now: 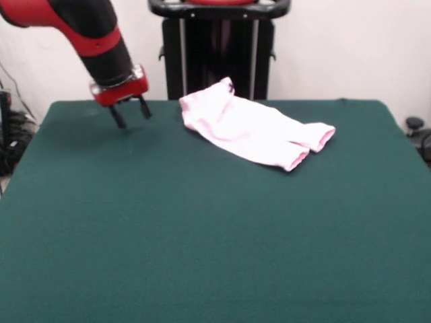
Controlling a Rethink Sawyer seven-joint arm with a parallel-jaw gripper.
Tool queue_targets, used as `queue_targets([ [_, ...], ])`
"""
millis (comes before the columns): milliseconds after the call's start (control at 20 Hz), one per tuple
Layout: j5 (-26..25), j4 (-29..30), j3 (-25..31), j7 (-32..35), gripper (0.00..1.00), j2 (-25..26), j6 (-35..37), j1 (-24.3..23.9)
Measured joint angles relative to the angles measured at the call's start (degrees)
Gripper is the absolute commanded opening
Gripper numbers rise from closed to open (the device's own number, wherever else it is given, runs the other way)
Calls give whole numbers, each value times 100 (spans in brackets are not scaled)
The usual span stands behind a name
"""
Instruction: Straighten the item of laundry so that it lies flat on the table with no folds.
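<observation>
The pale pink baby trousers [252, 126] lie on the far middle part of the dark green table [202, 229], waistband toward the far side, with a tiny dark bow [231, 87] at its far end. The two legs lie side by side and point right, cuffs [311, 145] at the right end. The waist end is bunched and raised a little. My gripper [132, 113] hangs at the far left of the table, well left of the trousers and apart from them. Its two dark fingers [144, 108] stand spread and hold nothing.
The black pedestal [219, 50] stands just behind the table's far edge, right behind the trousers. The red and black arm [87, 30] comes in from the top left. Cables and gear show past the table's left and right edges.
</observation>
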Motion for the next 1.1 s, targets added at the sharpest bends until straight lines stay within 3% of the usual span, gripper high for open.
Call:
queue_targets([
  [450, 423, -2, -397, 61, 100, -530, -156, 442],
  [650, 729, 83, -624, 212, 100, -649, -437, 902],
  [1100, 1518, 610, -1132, 1423, 100, -912, -1595, 2391],
])
